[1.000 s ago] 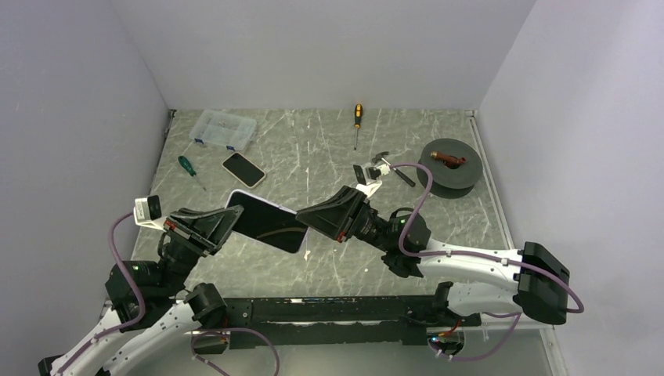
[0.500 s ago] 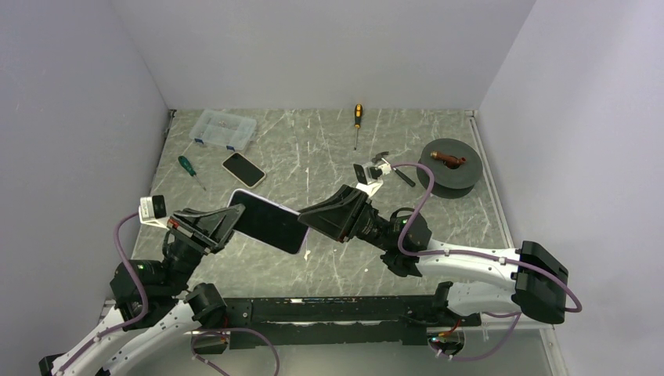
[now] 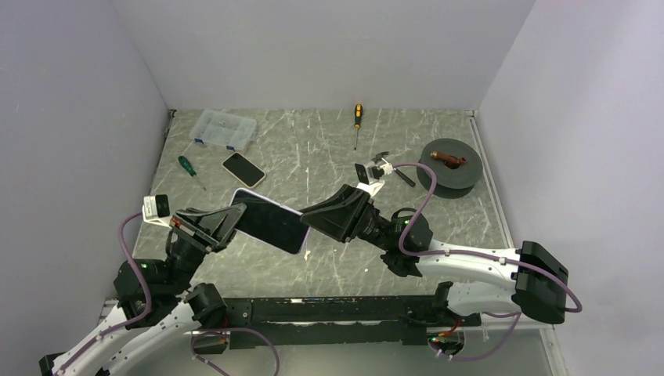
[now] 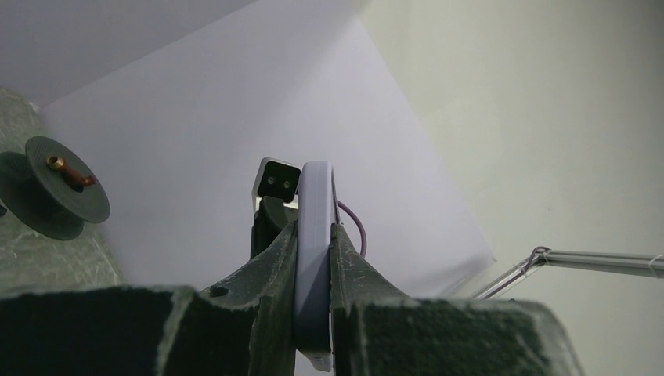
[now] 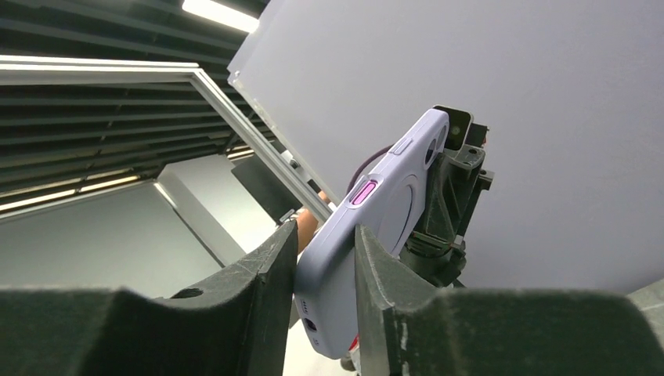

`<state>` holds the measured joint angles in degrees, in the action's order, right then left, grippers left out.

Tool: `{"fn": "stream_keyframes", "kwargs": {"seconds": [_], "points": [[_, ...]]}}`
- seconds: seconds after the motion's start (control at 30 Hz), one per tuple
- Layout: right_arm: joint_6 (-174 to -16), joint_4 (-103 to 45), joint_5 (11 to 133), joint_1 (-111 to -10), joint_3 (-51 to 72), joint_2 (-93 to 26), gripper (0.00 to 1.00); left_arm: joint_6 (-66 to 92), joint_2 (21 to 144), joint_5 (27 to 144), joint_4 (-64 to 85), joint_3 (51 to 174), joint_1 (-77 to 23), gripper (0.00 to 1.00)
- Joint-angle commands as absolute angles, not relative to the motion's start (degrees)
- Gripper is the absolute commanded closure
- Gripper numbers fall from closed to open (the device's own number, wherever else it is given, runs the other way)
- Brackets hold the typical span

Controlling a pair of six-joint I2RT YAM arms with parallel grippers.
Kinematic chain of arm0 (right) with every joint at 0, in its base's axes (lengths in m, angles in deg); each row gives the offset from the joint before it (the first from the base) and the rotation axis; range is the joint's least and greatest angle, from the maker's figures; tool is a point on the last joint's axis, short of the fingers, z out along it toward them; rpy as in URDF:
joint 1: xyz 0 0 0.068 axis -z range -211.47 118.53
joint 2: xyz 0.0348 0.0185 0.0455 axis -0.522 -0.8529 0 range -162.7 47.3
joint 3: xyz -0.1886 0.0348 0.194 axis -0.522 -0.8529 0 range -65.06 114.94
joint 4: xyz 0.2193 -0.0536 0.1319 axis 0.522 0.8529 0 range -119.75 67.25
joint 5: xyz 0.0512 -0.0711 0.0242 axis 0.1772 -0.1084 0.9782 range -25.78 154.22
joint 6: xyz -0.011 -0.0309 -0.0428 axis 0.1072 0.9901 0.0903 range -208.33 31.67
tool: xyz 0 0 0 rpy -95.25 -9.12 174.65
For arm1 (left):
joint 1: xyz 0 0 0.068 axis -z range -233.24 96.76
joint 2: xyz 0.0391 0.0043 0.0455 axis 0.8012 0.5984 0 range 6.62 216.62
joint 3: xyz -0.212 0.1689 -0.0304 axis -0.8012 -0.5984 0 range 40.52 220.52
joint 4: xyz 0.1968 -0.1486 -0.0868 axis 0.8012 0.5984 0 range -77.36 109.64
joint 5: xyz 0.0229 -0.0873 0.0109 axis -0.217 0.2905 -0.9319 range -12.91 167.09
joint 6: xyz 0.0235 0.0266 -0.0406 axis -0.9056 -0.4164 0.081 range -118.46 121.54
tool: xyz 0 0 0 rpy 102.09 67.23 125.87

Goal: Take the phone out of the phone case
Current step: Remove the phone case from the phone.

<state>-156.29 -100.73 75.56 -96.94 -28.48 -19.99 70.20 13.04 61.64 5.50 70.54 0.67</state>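
The extraction had not visibly begun. The phone (image 3: 270, 225) sat fully in the case (image 5: 376, 227), whose lilac rim ran unbroken round the dark screen, and no corner looked peeled back. What was left, as I judged it, was the whole job: one corner freed, the phone pushed out through the open front, then the two parts separated.

The cased phone hung in the air between the two hands, off the table (image 3: 313, 149). The left gripper (image 4: 313, 258) was pinched tight on one end, both fingers pressed flat against the case's faces. The right gripper (image 5: 325, 274) straddled the other end. Its fingers stood close on either side, but the wrist view did not show whether they pressed or merely flanked, so I could not tell if it held.

The long axis ran from one hand's fingertips to the other's, near level. The screen faced up toward the overhead camera and the case back faced down. The lens end lay at the left gripper, and the port end sat between the right gripper's fingers.
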Motion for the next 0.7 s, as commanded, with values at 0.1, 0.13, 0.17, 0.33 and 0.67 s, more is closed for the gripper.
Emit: {"fn": "stream_keyframes", "kwargs": {"seconds": [0.1,0.13,0.17,0.33,0.67], "points": [[-158.2,-114.4,78.5,-97.9,-23.9,-17.1,0.75,67.7,15.5,57.7,10.4,68.9,0.4,1.0],[-158.3,-114.5,78.8,-97.9,-23.7,-17.2,0.76,67.6,15.6,57.7,10.3,68.9,0.4,1.0],[-158.4,-114.8,78.9,-97.8,-23.6,-17.4,0.76,67.7,15.7,57.8,10.2,68.9,0.4,1.0],[-159.3,-116.2,79.6,-97.9,-22.4,-18.5,0.82,68.3,16.6,58.5,8.9,68.5,0.4,1.0],[-161.9,-118.1,83.2,-98.0,-17.6,-21.6,1.0,68.5,17.3,58.6,7.6,68.4,0.4,1.0]]}}
